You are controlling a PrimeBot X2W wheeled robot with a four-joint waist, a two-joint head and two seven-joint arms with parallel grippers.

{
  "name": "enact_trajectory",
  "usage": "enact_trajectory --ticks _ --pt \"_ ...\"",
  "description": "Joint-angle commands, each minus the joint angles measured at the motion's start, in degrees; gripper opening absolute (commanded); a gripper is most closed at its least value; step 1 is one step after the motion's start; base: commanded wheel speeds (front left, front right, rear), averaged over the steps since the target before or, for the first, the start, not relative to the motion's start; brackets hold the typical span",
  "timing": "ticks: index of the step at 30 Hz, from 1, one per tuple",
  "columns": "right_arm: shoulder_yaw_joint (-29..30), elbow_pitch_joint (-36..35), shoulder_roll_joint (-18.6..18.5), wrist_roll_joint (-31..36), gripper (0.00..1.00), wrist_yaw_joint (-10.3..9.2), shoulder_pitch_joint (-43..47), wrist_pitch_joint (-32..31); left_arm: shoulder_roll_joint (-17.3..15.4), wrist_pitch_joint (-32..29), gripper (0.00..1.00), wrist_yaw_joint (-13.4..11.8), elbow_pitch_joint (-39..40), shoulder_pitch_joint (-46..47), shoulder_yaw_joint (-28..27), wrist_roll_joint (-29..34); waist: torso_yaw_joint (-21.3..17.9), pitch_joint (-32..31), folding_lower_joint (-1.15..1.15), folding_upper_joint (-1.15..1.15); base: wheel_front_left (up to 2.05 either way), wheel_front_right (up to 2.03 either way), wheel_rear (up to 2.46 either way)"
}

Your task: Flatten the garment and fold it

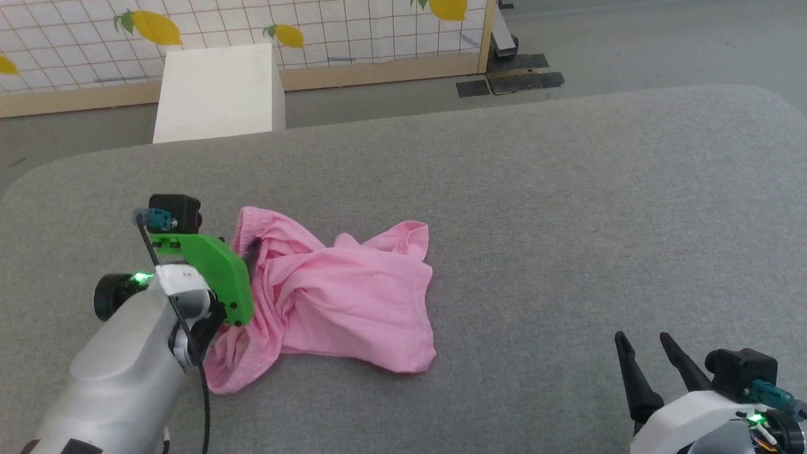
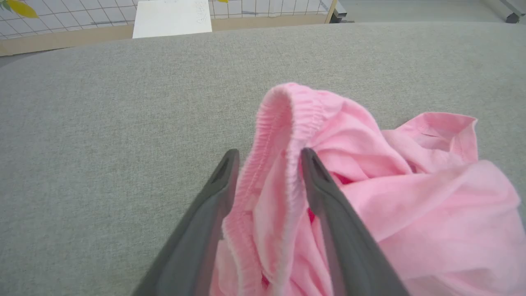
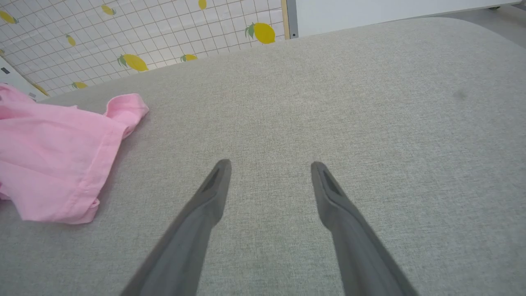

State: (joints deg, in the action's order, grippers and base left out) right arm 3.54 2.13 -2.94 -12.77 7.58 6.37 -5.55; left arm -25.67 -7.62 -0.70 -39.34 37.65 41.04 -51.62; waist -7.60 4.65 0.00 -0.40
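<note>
The light-pink garment (image 1: pixel 340 296) lies crumpled on the grey fabric-covered table (image 1: pixel 567 189), on the robot's side of the white box (image 1: pixel 217 91) and slightly to its right. The left gripper (image 2: pixel 269 154) has its jaws apart astride the gathered ribbed hem (image 2: pixel 271 107), with cloth between them but not pinched. The right gripper (image 1: pixel 643 337), far to the right of the box and nearest the robot, is spread wide and empty. The knit looks light, limp and thin, so it will probably bunch and drag. The hemmed edges and corners seem the firmest places to hold.

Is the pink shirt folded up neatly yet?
No, the garment lies crumpled in wrinkly bunches on the grey surface.
</note>
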Motion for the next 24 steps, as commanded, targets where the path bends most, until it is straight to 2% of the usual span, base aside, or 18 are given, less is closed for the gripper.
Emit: enact_trajectory --ticks 1,6,10,12,18,24 --pt "0.0 0.2 0.1 -0.6 1.00 -0.09 -1.1 0.5 0.6 1.9 1.00 0.2 -0.8 -0.7 -0.2 0.2 0.0 0.2 0.00 0.40 0.00 0.00 0.00" --pt "0.1 0.7 0.1 -0.7 1.00 -0.09 -1.3 0.6 2.3 11.3 1.00 -1.3 -1.7 -3.1 -0.8 1.9 1.3 -0.6 0.00 0.40 0.00 0.00 0.00" --pt "0.2 0.7 0.1 -0.3 1.00 -0.09 -1.3 0.4 2.9 18.2 1.00 -3.2 1.4 -6.4 -0.3 4.2 2.9 -1.8 0.00 0.40 0.00 0.00 0.00" --pt "0.3 0.4 0.1 -0.2 1.00 -0.09 -1.3 0.3 2.8 20.3 1.00 -5.0 4.2 -8.2 -0.1 5.7 3.9 -2.4 0.00 0.40 0.00 0.00 0.00" --pt "-0.4 0.3 0.1 0.2 1.00 -0.09 -1.6 -0.9 1.2 22.5 1.00 -12.8 15.8 -15.8 -2.3 10.2 6.3 -4.0 0.00 0.40 0.00 0.00 0.00" --pt "-1.6 2.2 0.1 -0.2 1.00 -0.09 -2.8 -2.1 -1.1 22.6 1.00 -18.3 29.7 -26.2 -8.0 13.9 7.3 -5.4 0.00 0.40 0.00 0.00 0.00"
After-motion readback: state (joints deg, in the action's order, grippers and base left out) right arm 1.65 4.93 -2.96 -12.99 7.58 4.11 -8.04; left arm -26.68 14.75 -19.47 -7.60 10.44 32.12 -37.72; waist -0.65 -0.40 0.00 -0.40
